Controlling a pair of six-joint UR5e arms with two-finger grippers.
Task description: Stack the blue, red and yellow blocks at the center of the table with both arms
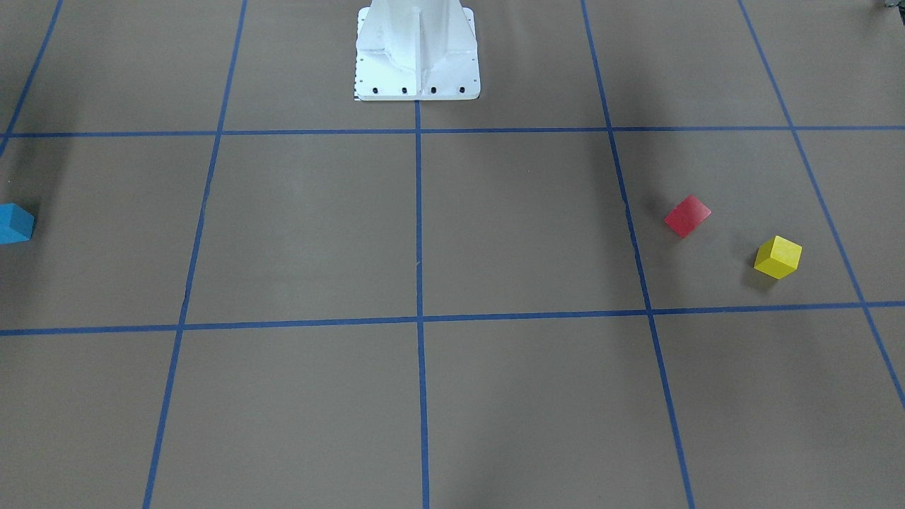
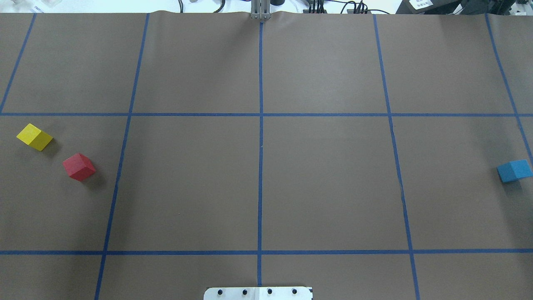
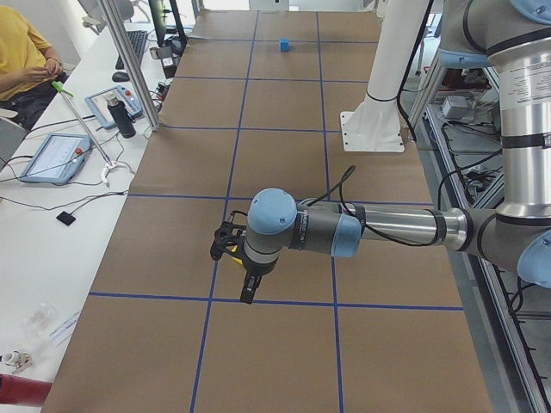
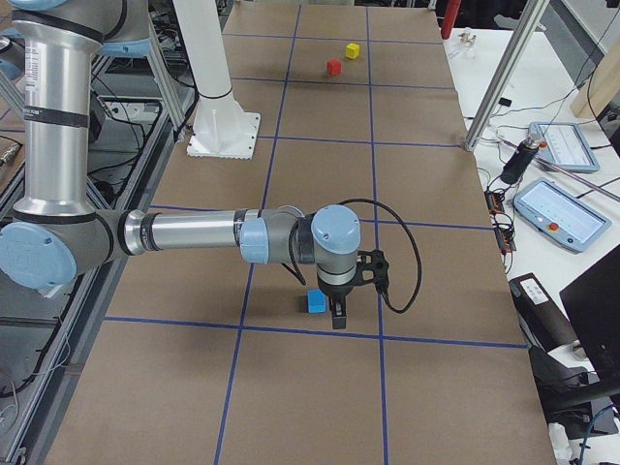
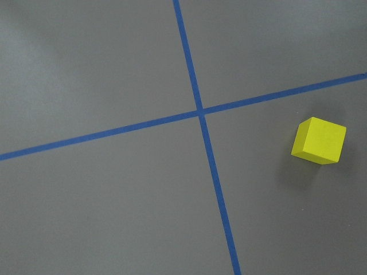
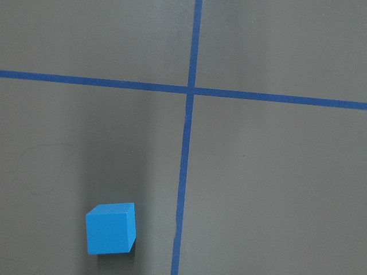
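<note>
The blue block (image 2: 514, 171) lies at the table's far right end, and also shows in the front view (image 1: 14, 223) and the right wrist view (image 6: 110, 228). The red block (image 2: 78, 166) and the yellow block (image 2: 34, 136) lie close together, apart, at the left end. The yellow block also shows in the left wrist view (image 5: 319, 141). My right gripper (image 4: 337, 315) hangs just beside the blue block (image 4: 316, 302). My left gripper (image 3: 247, 291) hovers over the left end, where its arm hides the red block and part of the yellow one in the left view. I cannot tell whether either gripper is open or shut.
The white robot pedestal (image 1: 417, 56) stands at the table's near-robot edge. Blue tape lines (image 2: 260, 137) cross the brown table in a grid. Aluminium posts (image 3: 129, 64) and tablets (image 3: 53, 157) line the operators' side, where a person in yellow (image 3: 21, 52) sits.
</note>
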